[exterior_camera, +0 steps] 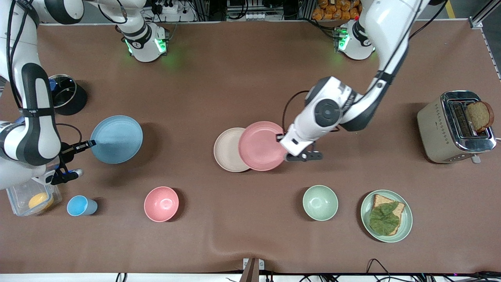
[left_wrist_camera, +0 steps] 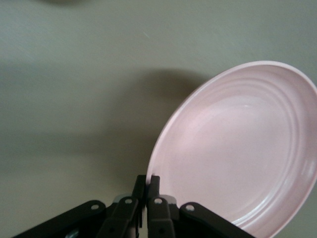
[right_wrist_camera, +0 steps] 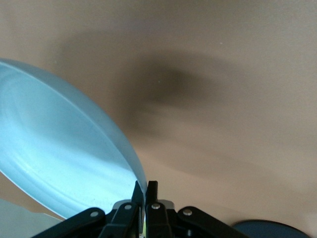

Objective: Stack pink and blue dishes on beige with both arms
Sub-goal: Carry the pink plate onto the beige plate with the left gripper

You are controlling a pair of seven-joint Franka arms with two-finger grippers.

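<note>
No readable text, labels, brands, numbers or signs on any dish or appliance

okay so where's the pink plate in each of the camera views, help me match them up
Front view: pink plate mid-table, overlapping the beige plate, its rim pinched by the left hand.
Left wrist view: pink plate fills much of the picture, rim clamped in the left hand, brown table beneath.
Right wrist view: not in it; that one shows the blue plate.
Shared landmark: the left hand on the pink rim, seen in the front and left wrist views.
</note>
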